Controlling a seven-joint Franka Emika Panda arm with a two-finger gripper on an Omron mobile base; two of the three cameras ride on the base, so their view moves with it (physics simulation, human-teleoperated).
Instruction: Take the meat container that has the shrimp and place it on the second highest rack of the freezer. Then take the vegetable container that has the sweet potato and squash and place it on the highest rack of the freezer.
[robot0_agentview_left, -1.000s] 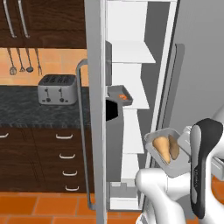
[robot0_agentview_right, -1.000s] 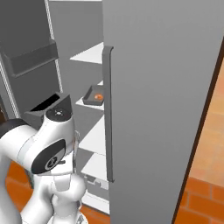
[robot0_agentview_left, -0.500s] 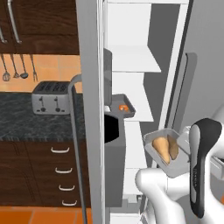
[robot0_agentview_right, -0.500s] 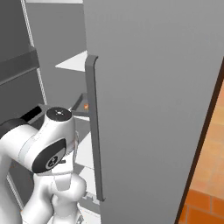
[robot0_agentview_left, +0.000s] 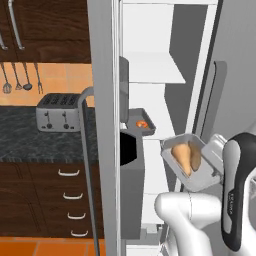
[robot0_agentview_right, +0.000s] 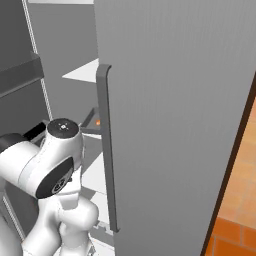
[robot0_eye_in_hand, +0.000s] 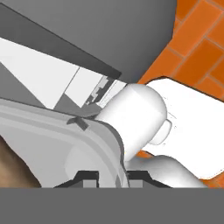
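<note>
Veg container (robot0_agentview_left: 191, 161) w/ sweet potato (robot0_agentview_left: 182, 156) and squash (robot0_agentview_left: 195, 155) is held up in front of the open freezer (robot0_agentview_left: 150, 100), tilted toward the left base cam, just right of the shelf stack and a bit below the meat container's level. Hand (robot0_eye_in_hand: 111, 176) pinches the container's grey rim: in the hand view the rim (robot0_eye_in_hand: 103, 144) runs down between the two dark tips, one tip on each side, fingers pressed onto it. Brown of the veg shows at lower left of that view.

Meat container (robot0_agentview_left: 140, 121) w/ shrimp (robot0_agentview_left: 142, 124) sits on a freezer rack, well apart from the held one; which rack by count, can't tell for sure. A white shelf (robot0_agentview_left: 150, 67) lies above it. In the right base view a bit of its orange (robot0_agentview_right: 98, 121) peeks out beside the door handle (robot0_agentview_right: 106, 145).

Left of the freezer: toaster (robot0_agentview_left: 57, 112) on the dark surface (robot0_agentview_left: 20, 140), utensils (robot0_agentview_left: 20, 80) hanging on the wall, drawers (robot0_agentview_left: 70, 200) below. Orange tile floor (robot0_eye_in_hand: 192, 48) in the hand view
</note>
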